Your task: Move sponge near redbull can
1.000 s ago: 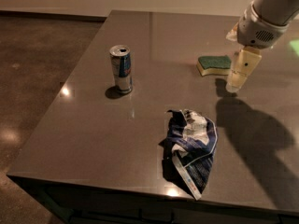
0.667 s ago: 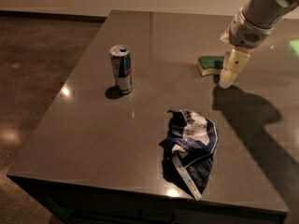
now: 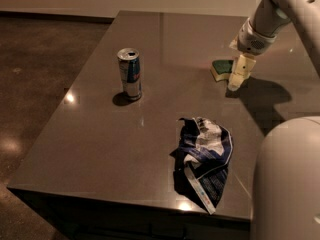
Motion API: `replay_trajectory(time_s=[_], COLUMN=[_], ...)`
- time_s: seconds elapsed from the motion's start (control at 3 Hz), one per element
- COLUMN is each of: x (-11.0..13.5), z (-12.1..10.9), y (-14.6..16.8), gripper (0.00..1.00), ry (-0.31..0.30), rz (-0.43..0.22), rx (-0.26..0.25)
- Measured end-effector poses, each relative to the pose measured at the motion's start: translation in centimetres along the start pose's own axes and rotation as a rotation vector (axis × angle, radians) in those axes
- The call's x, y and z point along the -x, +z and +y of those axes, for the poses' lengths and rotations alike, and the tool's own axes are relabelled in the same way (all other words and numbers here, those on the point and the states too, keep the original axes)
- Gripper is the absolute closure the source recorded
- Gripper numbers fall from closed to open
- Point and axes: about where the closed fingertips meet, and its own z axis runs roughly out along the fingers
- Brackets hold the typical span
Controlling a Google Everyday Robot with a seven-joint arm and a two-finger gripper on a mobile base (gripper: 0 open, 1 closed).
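Hanging over the far right part of a dark grey table (image 3: 100,149), the gripper (image 3: 235,83) points down at the right end of the sponge (image 3: 220,69), at about 2 o'clock from the table's middle. From this side it cannot be told whether the gripper is wide, narrow or holding anything, nor whether it touches the sponge. The pale arm (image 3: 270,19) reaches down to it from the upper right corner and throws a broad shadow on the tabletop toward 3 o'clock.

The sponge lies flat, green top up and pale yellow foam toward the camera, well short of the table's far edge. The redbull can (image 3: 130,74) stands upright at about 10 o'clock, set in from the left edge and well apart from the sponge. A stretch of bare tabletop runs between the two, at 9 o'clock from the sponge.

A crumpled blue-and-white foil bag (image 3: 205,156) lies at about 5 o'clock, its lowest tip close to the front edge, well apart from both can and sponge. The robot's rounded pale body (image 3: 287,184) hides the table's front right corner. Beyond the left edge, at 9 o'clock, lies brown polished floor (image 3: 40,59)
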Motion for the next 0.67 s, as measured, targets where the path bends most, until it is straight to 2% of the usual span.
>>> replay_trajectory(time_s=[0.33, 0.67], x=[-0.41, -0.21], z=[-0.4, -0.42], y=[1.41, 1.6], gripper=[0.16, 0.47], ry=[-0.005, -0.012], rz=[0.01, 0.002], rx=[0.038, 0.066])
